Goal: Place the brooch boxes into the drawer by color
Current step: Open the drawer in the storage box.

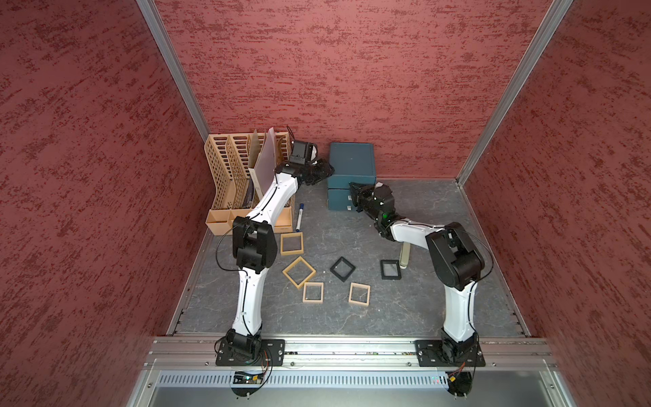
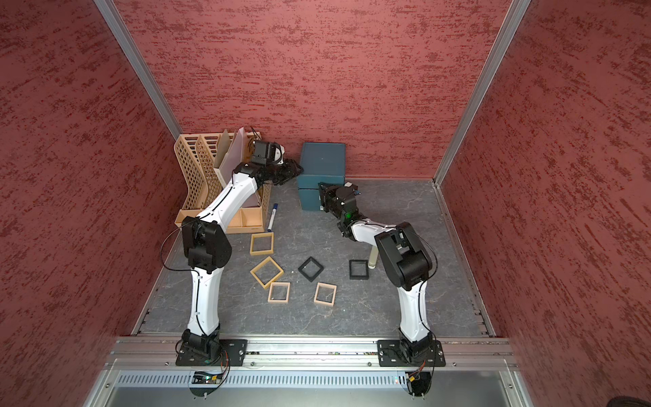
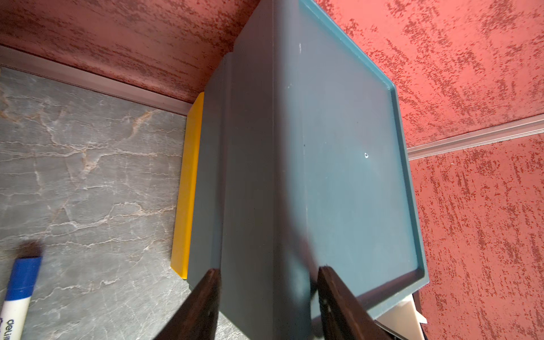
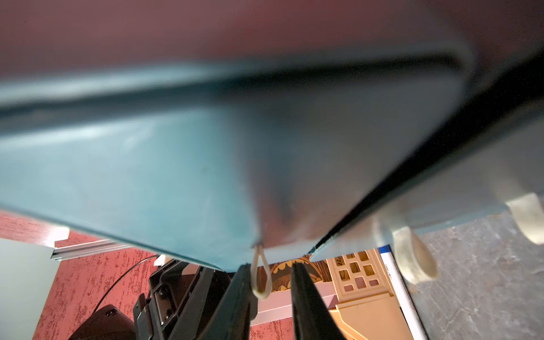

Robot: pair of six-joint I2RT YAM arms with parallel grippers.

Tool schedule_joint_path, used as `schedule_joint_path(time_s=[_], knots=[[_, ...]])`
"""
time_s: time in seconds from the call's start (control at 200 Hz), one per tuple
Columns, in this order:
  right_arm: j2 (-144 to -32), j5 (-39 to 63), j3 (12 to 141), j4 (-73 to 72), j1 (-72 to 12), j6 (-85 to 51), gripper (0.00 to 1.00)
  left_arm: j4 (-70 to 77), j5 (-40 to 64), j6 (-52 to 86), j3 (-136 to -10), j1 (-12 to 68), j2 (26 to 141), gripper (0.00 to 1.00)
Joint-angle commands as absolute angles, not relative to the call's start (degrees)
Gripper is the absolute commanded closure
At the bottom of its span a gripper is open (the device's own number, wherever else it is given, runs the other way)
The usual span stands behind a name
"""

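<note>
Starting only: straddling chest (image 1: 352, 160) corner with left gripper (image 3: 268, 270), jaws apart; flanking a pull (image 4: 261, 296) with right gripper (image 4: 270, 266), narrowly apart, unclamped. Leaving six boxes (image 1: 312, 284) on table (image 1: 440, 299), none stowed.

The file rack (image 1: 225, 176) and marker pen (image 1: 299, 215) crowd one side of the drawer (image 1: 352, 158); its other side has bare floor (image 1: 429, 201).
</note>
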State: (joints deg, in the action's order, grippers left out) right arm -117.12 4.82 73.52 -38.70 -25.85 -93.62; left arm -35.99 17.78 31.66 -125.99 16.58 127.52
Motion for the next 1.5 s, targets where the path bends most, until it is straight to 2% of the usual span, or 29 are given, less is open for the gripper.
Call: schedule_joint_path(time_s=[0.0,0.165,0.281,0.611,1.498], knots=[[-118.47,3.07,76.16,-39.65,-25.28,-94.39,0.75,-36.62,18.19,31.03,-125.34,16.61,127.97,0.44],[-118.45,2.78,76.90,-38.55,-24.96,-94.20,0.87,-36.47,18.22,31.14,-125.50,16.61,127.97,0.44],[-118.36,2.89,76.99,-38.39,-24.79,-94.36,1.00,-36.47,18.19,31.12,-125.55,16.58,127.94,0.44],[-115.84,3.32,75.60,-38.29,-25.05,-94.53,1.00,-36.38,17.94,31.39,-125.53,16.61,127.97,0.44],[-101.01,2.09,59.19,-36.47,-31.69,-93.89,1.00,-37.18,17.57,31.20,-126.08,16.82,128.32,0.44]])
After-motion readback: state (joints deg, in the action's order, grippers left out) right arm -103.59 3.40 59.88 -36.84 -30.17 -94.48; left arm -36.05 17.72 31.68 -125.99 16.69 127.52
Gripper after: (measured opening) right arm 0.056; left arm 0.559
